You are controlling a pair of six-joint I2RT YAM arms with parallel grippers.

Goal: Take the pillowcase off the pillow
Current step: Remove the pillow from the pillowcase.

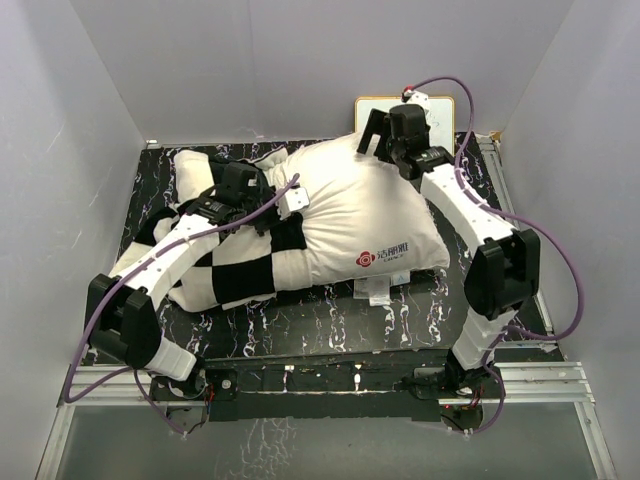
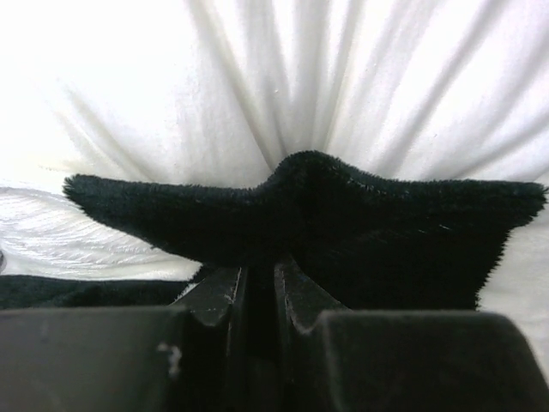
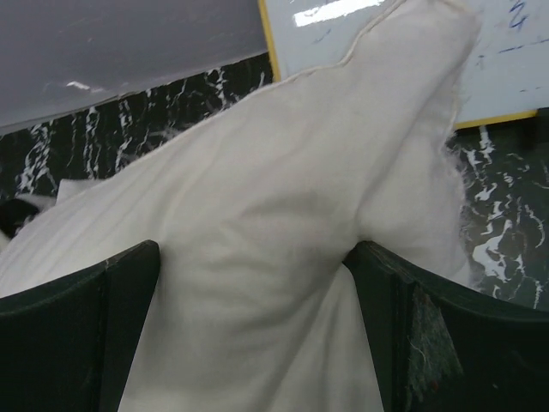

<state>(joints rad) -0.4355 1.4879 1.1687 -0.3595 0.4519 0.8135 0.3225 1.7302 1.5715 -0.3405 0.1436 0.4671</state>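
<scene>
Top external: one pillow (image 1: pixel 370 215) lies across the table (image 1: pixel 330 322), its left end inside one checkered pillowcase (image 1: pixel 235 278). Left wrist: the left gripper (image 2: pixel 259 279) is pinched closed on a black fold of the pillowcase. Right wrist: the right gripper (image 3: pixel 257 266) is spread wide, its two fingers straddling the pillow's bare corner.

Left wrist view: left tool (image 2: pixel 259 287) fingertips are buried in a black fold of the pillowcase (image 2: pixel 360 223), pad contact unseen, fold's lower part hidden behind the tool body. Top view: left arm (image 1: pixel 165 250) covers where pillowcase meets pillow (image 1: pixel 350 200), and the red logo (image 1: pixel 381 258) lettering is too small to read. Right wrist view: right tool (image 3: pixel 253 266) fingers are cut off at the bottom edge, and the pillow hides the surface (image 3: pixel 129 146) between them.
</scene>
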